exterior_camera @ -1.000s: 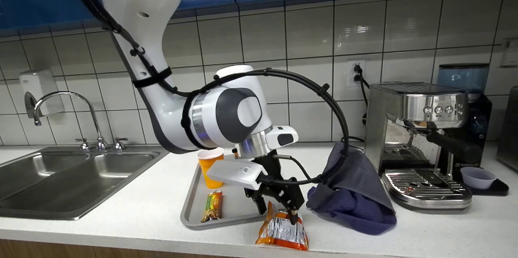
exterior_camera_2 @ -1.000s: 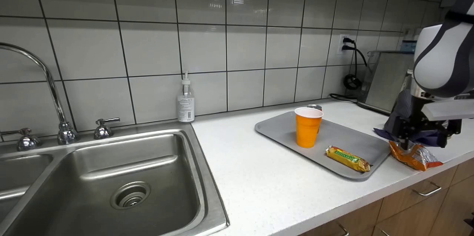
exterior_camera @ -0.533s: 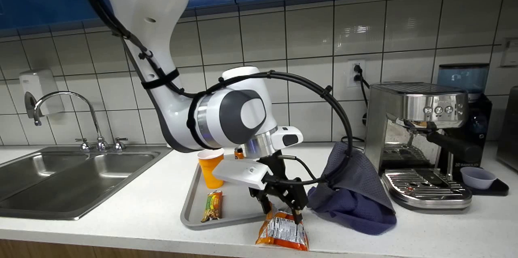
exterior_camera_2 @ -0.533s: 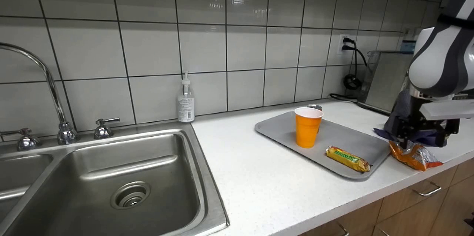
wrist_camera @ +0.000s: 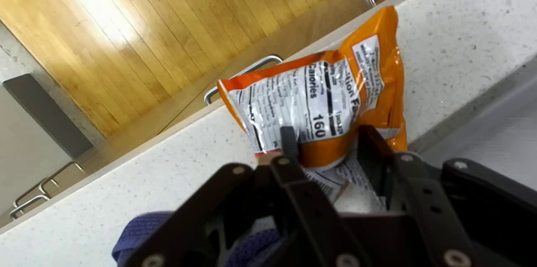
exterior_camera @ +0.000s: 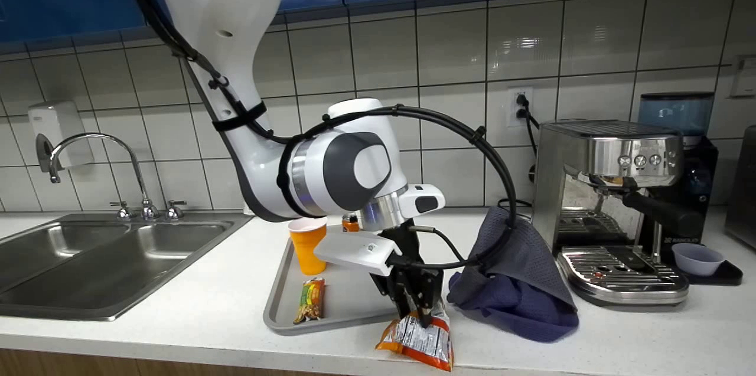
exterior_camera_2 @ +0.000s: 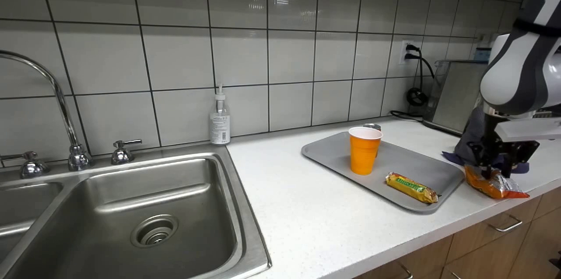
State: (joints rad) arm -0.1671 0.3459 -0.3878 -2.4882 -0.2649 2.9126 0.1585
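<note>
An orange snack bag (wrist_camera: pixel 310 99) with a white nutrition label lies on the counter by its front edge. My gripper (wrist_camera: pixel 329 133) comes down over it with a finger on each side. The film bulges and folds up between the dark fingers (wrist_camera: pixel 288 143), so the jaws are shut on the bag, still some way apart. In both exterior views the fingertips press into the upper part of the bag (exterior_camera: pixel 420 340). How firmly the far finger touches is partly hidden by the folds.
Beside the bag lies a grey tray (exterior_camera_2: pixel 328 147) with an orange cup (exterior_camera_2: pixel 363 152), a yellow wrapped bar (exterior_camera_2: pixel 412 188) and a can (exterior_camera: pixel 350 222). A bunched purple-grey towel (exterior_camera: pixel 514 299) and a coffee machine (exterior_camera: pixel 614 146) stand nearby; a sink (exterior_camera_2: pixel 175 191) is further off.
The jaws have come together from wide apart onto the bag. The bag has buckled and shifted slightly; the arm has moved a little, rightward in an exterior view.
</note>
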